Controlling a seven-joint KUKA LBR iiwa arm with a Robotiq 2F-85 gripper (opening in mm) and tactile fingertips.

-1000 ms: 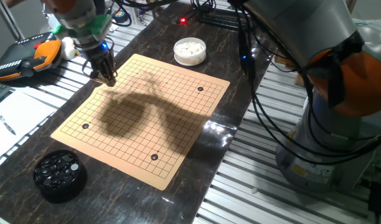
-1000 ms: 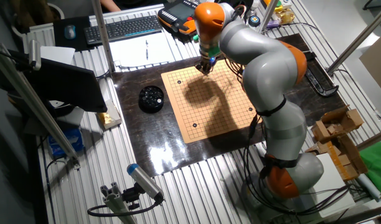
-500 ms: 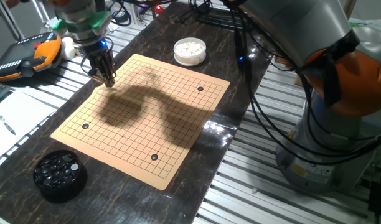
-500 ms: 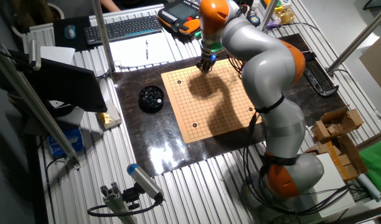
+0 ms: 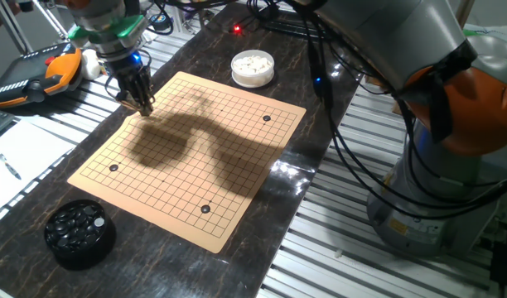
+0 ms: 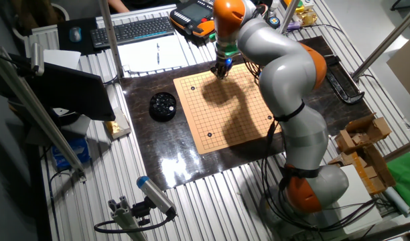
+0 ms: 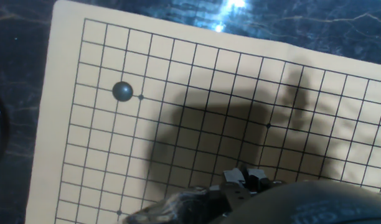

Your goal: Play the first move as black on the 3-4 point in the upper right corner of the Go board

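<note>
A: Start at the left. Where does everything sit?

B: At the near left is the bowl of black stones (image 5: 79, 234). Further right and further away, the gripper (image 5: 142, 105) hangs point-down over the middle of the Go board's far left edge. The bowl of white stones (image 5: 253, 68) stands just past the board's far edge, and the arm (image 5: 403, 50) fills the right.

A: And the black stone itself?

B: The hand view and both fixed views show it. The black stone (image 7: 122, 91) lies on the board by itself, on the crossing just left of the star dot (image 7: 141, 97). I count three lines in from one edge and four from the adjoining one. That makes it the 3-4 point, so I judge the move made.

A: Which way does it lie from the fingers?

B: In the hand view it is up and to the left of the dark finger parts at the bottom edge, well apart from them. A round stone has no long axis, so the only thing that matters is a straight lift away without brushing it.

A: Are the jaws wide or narrow?

B: They are narrow. In the fixed views the tips look close together, but they are small and in shadow. In the hand view they are blurred and cut off.

A: What else is in view?

B: Both fixed views show the stone clear of the fingers. Black stones also sit near two other corners.
</note>
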